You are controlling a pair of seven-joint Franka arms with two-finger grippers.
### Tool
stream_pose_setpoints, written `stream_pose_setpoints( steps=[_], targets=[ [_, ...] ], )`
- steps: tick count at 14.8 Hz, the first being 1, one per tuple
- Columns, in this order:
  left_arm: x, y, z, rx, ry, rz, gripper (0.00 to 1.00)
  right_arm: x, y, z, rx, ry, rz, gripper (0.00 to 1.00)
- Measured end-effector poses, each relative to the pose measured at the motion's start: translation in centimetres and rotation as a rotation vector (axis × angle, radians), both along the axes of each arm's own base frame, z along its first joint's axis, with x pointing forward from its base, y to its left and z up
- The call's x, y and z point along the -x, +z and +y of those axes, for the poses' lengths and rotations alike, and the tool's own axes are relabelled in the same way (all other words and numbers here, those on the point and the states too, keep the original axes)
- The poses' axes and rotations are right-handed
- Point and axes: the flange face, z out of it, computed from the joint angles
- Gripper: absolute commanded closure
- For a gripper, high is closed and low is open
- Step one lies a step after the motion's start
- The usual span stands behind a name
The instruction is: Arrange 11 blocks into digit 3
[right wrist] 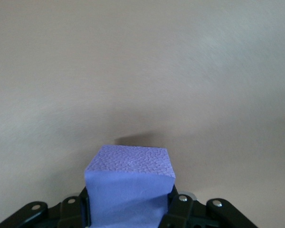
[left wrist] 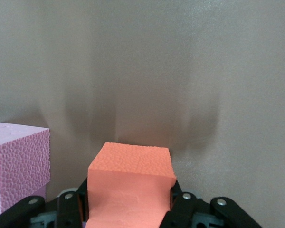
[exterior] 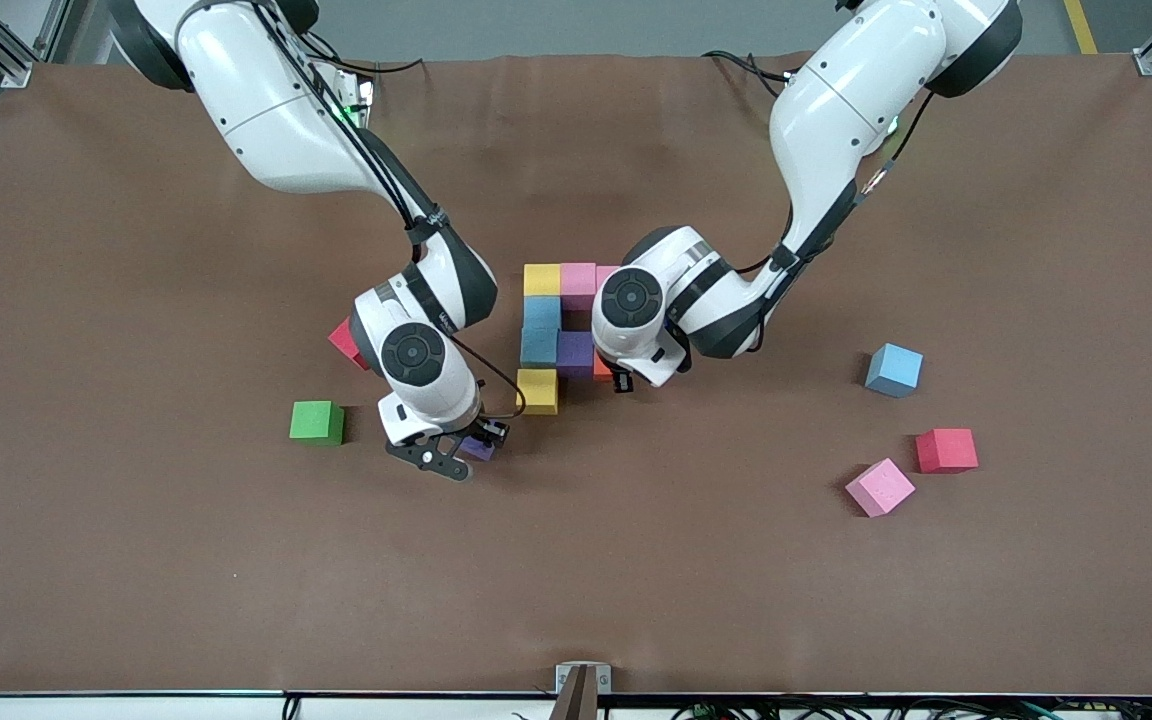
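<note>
A partial figure of touching cubes lies mid-table: yellow [exterior: 542,279] and pink [exterior: 578,279] in the farthest row, then light blue [exterior: 541,313], blue [exterior: 539,347] with purple [exterior: 574,352] beside it, and yellow [exterior: 537,391] nearest. My left gripper [exterior: 616,378] is shut on an orange cube [left wrist: 130,185], which sits beside that purple cube [exterior: 601,368]. A pink cube [left wrist: 16,166] stands close by. My right gripper [exterior: 476,447] is shut on a purple cube [right wrist: 129,185], low over bare table between the green cube and the nearest yellow cube.
A green cube [exterior: 317,421] and a red cube [exterior: 346,340], half hidden by the right arm, lie toward the right arm's end. Loose light blue [exterior: 894,369], red [exterior: 946,450] and pink [exterior: 879,487] cubes lie toward the left arm's end.
</note>
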Motion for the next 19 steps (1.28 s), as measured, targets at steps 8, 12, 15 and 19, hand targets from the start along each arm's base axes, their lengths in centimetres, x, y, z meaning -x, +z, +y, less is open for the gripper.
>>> stream_pose_setpoints(
  steps=[8, 12, 15, 19],
  targets=[
    [1.1, -1.1, 0.0, -0.017, -0.011, 0.021, 0.00, 1.4, 1.6, 4.5, 0.001, 0.239, -0.045, 1.00],
    [0.8, 0.6, 0.0, -0.021, -0.012, 0.007, 0.00, 1.5, 0.8, 6.2, -0.001, 0.265, -0.055, 1.00],
    [0.5, 3.2, 0.3, -0.038, -0.014, -0.005, 0.00, 1.1, 0.2, 7.0, -0.006, 0.275, -0.062, 1.00],
    [0.1, 8.1, 1.4, -0.072, -0.064, -0.022, 0.00, 1.0, -0.6, 8.1, 0.004, 0.287, -0.044, 1.00]
  ],
)
